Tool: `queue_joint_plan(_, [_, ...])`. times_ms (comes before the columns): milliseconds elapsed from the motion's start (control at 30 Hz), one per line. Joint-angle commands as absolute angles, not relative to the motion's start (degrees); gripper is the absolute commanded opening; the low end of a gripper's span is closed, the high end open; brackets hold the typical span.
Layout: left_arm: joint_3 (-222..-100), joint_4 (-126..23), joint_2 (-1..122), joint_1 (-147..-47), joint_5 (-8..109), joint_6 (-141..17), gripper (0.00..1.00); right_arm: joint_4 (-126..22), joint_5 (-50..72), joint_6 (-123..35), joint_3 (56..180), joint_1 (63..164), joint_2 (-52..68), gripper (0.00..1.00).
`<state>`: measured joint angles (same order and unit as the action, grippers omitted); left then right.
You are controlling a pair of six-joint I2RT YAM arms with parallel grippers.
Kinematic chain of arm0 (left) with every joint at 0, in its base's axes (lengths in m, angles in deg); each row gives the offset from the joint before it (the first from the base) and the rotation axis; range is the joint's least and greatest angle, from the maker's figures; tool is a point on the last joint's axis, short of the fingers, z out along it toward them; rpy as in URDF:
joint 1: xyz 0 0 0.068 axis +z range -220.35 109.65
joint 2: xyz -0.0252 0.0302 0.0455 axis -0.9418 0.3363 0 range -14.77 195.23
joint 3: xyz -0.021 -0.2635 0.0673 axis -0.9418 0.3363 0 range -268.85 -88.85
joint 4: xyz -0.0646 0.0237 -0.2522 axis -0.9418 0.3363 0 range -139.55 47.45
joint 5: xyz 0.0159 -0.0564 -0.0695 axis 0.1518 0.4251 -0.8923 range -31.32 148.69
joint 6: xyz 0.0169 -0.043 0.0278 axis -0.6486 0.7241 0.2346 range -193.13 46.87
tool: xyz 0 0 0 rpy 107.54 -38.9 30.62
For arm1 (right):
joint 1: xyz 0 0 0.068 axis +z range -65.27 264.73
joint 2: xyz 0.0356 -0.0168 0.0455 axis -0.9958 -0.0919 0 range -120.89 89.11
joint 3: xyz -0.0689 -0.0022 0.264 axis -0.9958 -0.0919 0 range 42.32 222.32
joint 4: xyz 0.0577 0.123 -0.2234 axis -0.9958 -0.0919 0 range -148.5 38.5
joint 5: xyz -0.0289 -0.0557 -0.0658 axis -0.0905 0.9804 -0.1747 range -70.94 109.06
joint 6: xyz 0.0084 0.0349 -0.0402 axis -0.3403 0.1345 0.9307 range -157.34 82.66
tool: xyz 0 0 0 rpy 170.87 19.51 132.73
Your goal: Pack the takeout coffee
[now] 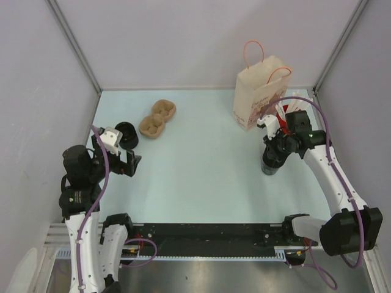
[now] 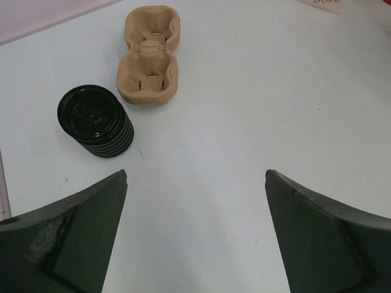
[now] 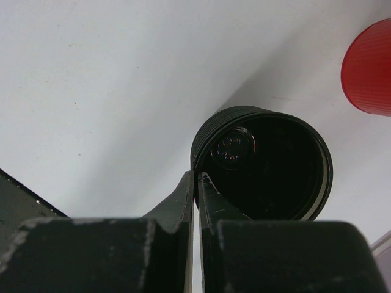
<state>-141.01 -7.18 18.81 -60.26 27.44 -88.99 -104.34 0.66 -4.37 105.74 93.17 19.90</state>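
Pale blue-green tabletop (image 1: 201, 183) fills the space between plain white walls, with both arms rising from its near edge.

Biggest of the loose things is the paper bag (image 1: 258, 97), which stands upright at the far right with its handles up. Nothing can be seen inside it from above.

Next is the brown cardboard cup carrier (image 2: 149, 58), far and left of centre. Its two wells are both bare.

On the right, near the bag, stands a stack of black cups (image 3: 263, 165). It has no lid and its mouth is open to the wrist camera. A red cup (image 3: 369, 67) stands just beyond it.

The smaller black thing is a stack of lids. It sits on the table at the far left, near the carrier but apart from it, and nothing touches it.

The left gripper (image 2: 195, 174) hangs on the near side of the lids with its jaws spread wide and nothing between them. The right gripper (image 3: 196, 178) is clenched almost flat at the left rim of the top black cup. One finger seems to lie outside the wall and one inside, so it appears to nip that rim.

By my reading, the packing has hardly begun:
- **Coffee:** it is in neither the carrier nor the bag.
- **Grip:** the only grip made is on the top cup of the stack.
- **What remains:** a cup has to be taken from the stack and given a lid, probably seated in a carrier well, and carried across to the bag at the far right. The empty left gripper is the nearer one for the lid.
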Motion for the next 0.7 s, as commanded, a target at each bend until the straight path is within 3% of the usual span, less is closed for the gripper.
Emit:
queue_joint_plan(0, [-140.7,-9.3,18.0,-59.4,25.6,-87.9,0.99,-102.3,0.8,-4.8,105.8,93.4,22.4,0.0])
queue_joint_plan(667, [-140.7,-9.1,18.1,-58.8,25.5,-87.7,0.99,-100.0,5.3,-4.6,107.6,94.8,29.5,0.0])
